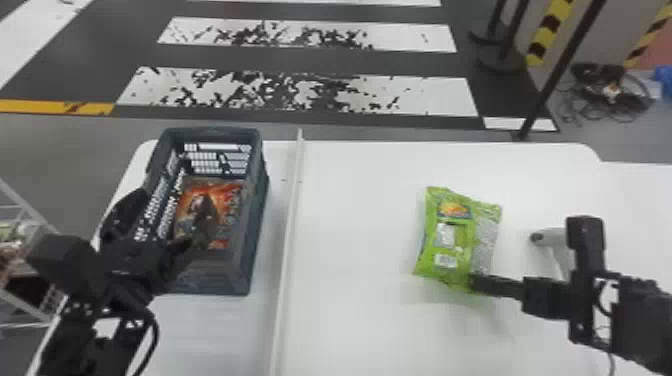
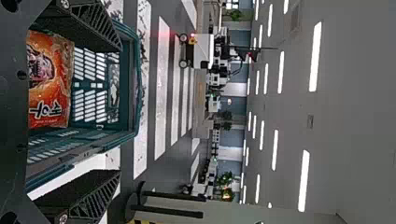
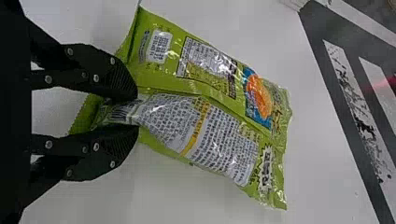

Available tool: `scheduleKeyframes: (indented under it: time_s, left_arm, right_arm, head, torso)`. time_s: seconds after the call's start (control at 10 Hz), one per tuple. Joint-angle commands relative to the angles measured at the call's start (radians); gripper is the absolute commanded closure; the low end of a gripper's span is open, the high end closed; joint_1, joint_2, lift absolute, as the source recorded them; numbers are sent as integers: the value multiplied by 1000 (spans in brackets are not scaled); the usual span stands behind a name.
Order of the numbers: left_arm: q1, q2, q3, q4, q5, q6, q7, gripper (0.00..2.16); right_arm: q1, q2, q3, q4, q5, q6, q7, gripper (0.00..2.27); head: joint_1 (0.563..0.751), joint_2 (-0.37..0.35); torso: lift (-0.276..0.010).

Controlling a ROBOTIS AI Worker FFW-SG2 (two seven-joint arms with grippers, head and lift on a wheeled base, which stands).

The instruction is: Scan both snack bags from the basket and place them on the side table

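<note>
- We see one white table (image 1: 350, 210) under the basket (image 1: 256, 210), with one pale raised strip (image 1: 290, 215) just right of it.
- Beyond the basket, we see dark floor (image 1: 135, 45) with white stripes; left of it, one rack (image 1: 22, 210).
- We count two snack bags: one orange bag (image 1: 231, 197) inside the basket, one green bag (image 1: 450, 240) well to its right.
- Our left gripper (image 1: 164, 220) is at the basket's near left side, fingers spread, empty.
- Our right gripper (image 1: 475, 283), right of the basket, pinches the green bag's end.
</note>
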Motion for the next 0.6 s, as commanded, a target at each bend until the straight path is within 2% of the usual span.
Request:
scheduleKeyframes:
  time_s: [0.0, 0.3, 0.5]
  left_arm:
    - [2, 0, 2, -2, 0, 0, -1, 66]
    - [6, 0, 4, -2, 0, 0, -1, 66]
    - [7, 0, 4, -5, 0, 0, -1, 66]
  right_arm:
    - [5, 0, -36, -12, -49, 12, 9, 2250]
    - [51, 6, -151, -169, -158, 55, 9, 2250]
    - [31, 18, -283, -225, -250, 101, -3, 2246]
  head:
    - [695, 2]
    - [695, -7]
    - [695, -24]
  torso:
    - [-75]
    - [-75]
    - [-75]
